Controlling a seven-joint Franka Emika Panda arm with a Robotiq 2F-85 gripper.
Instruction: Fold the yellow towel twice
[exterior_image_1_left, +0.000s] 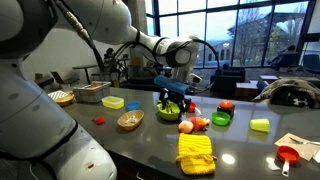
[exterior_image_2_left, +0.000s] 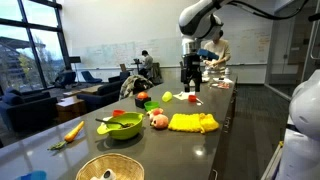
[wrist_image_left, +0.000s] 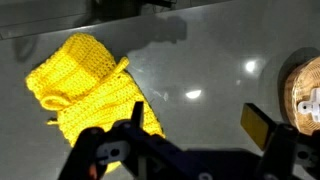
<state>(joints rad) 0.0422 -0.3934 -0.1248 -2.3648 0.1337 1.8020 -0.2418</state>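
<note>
The yellow towel (exterior_image_1_left: 196, 152) lies bunched in a rough rectangle on the dark grey table near its front edge. It also shows in an exterior view (exterior_image_2_left: 192, 122) and in the wrist view (wrist_image_left: 90, 90), at the left, with a fold across it. My gripper (exterior_image_1_left: 172, 95) hangs well above the table, over the middle of it and apart from the towel. It shows in an exterior view (exterior_image_2_left: 190, 88) too. In the wrist view my gripper (wrist_image_left: 195, 125) is open and empty, with bare table between the fingers.
A green bowl (exterior_image_1_left: 170, 112), a wicker basket (exterior_image_1_left: 130, 120), a flat yellow container (exterior_image_1_left: 112, 102), a yellow-green cup (exterior_image_1_left: 260, 125), a green cup (exterior_image_1_left: 221, 119) and an orange fruit (exterior_image_1_left: 186, 126) stand around the table. A basket (wrist_image_left: 305, 95) shows at the wrist view's right edge.
</note>
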